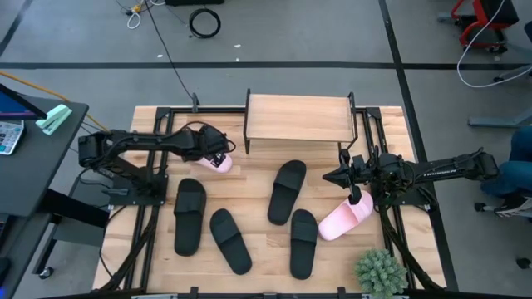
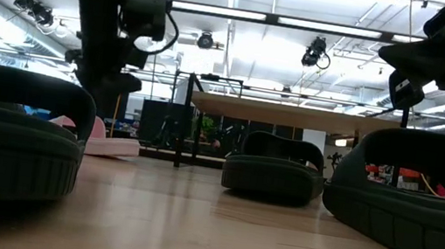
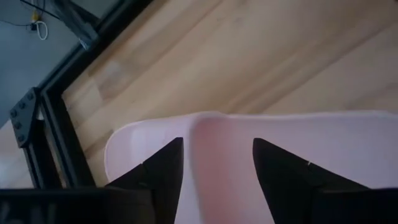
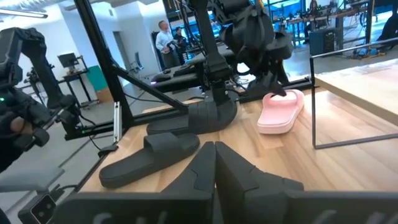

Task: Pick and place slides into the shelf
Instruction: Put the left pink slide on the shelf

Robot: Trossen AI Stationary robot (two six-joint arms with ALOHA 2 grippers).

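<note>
The shelf (image 1: 299, 116) stands at the table's far middle, its wooden board bare. One light pink slide (image 1: 221, 164) lies flat on the table by the shelf's left front leg. My left gripper (image 3: 217, 167) hangs open right over it, slanting down, one finger toward each side of the pink strap (image 3: 224, 149). A second pink slide (image 1: 345, 218) lies on the right, and several black slides (image 1: 288, 191) lie across the table's middle. My right gripper (image 1: 341, 176) is shut and level above the table, with nothing in it. My left gripper comes at the pink slide from above and from the table's left, its open fingers (image 3: 163, 168) straddling the strap. I cannot tell whether the fingertips touch the slide, which lies flat on the table.
A small green plant (image 1: 381, 272) stands at the near right corner. Black slides (image 1: 189, 216) (image 1: 230, 239) (image 1: 302, 241) lie in the near half. The table's black frame rail (image 3: 50, 124) runs close to the left pink slide. People stand in the room beyond (image 4: 163, 37).
</note>
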